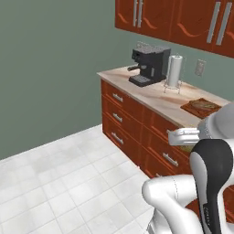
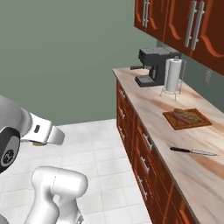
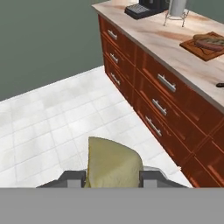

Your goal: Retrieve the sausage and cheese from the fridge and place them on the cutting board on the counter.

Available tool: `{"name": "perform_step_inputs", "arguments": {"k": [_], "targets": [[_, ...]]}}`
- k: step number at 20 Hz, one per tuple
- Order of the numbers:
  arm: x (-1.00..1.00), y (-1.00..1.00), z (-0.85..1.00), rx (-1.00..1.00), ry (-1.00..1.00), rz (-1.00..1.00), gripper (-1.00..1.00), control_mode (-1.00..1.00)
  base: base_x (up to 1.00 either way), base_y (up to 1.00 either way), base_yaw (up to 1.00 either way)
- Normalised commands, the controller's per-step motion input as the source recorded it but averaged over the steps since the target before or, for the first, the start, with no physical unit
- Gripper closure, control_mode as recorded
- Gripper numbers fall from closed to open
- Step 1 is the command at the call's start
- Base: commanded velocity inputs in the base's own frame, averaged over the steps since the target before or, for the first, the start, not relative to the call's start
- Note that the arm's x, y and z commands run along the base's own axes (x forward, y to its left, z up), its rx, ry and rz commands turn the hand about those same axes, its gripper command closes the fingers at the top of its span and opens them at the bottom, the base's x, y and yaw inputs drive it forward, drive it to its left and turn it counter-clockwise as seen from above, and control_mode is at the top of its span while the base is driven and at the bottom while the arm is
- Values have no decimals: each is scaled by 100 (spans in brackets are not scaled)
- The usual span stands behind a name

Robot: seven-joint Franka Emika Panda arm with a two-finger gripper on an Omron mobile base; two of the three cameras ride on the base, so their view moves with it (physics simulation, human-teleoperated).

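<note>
1. In the hand view the jaws sit at 6 o'clock, closed most of the way on the cheese (image 3: 113,164), a yellowish-tan lump held between the two dark finger tips (image 3: 72,178).
2. The cheese hangs over the white tiled floor (image 3: 57,113), apart from the desk (image 3: 175,43), which runs from 12 o'clock down to 3 o'clock in that view.
3. The cutting board (image 3: 205,46) lies on the desk at about 2 o'clock in the hand view, and the sausage (image 3: 210,41), a reddish-brown cylinder, rests on it.
4. In the right base view the board (image 2: 187,118) lies at 3 o'clock on the desk (image 2: 153,100), with the sausage (image 2: 187,116) lying across its middle.
5. A knife (image 2: 192,151) with a dark handle lies on the desk at 6 o'clock of the board, apart from it.
6. A paper-towel stand (image 2: 173,76) stands at 12 o'clock of the board, and a black coffee machine (image 2: 153,65) stands just beyond it at the desk's far end.
7. In the left base view the board (image 1: 201,106) sits at 3 o'clock, the towel stand (image 1: 174,71) and coffee machine (image 1: 150,65) toward 1 o'clock.
8. Red-brown drawers (image 2: 144,148) with silver handles run under the desk, and matching cupboards (image 2: 183,26) hang above.
</note>
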Motion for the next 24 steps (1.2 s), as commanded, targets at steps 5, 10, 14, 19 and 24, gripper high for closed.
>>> {"name": "perform_step_inputs", "arguments": {"k": [5, 10, 14, 19, 24], "targets": [[0, 0, 0, 0, 0, 0, 100, 100, 72, -13, -20], [0, 0, 0, 0, 0, 0, 100, 100, 54, 13, -51], [0, 0, 0, 0, 0, 0, 100, 100, 49, 23, -60], [0, 0, 0, 0, 0, 0, 100, 100, 42, 28, -66], [0, 0, 0, 0, 0, 0, 100, 100, 49, 33, -59]]}}
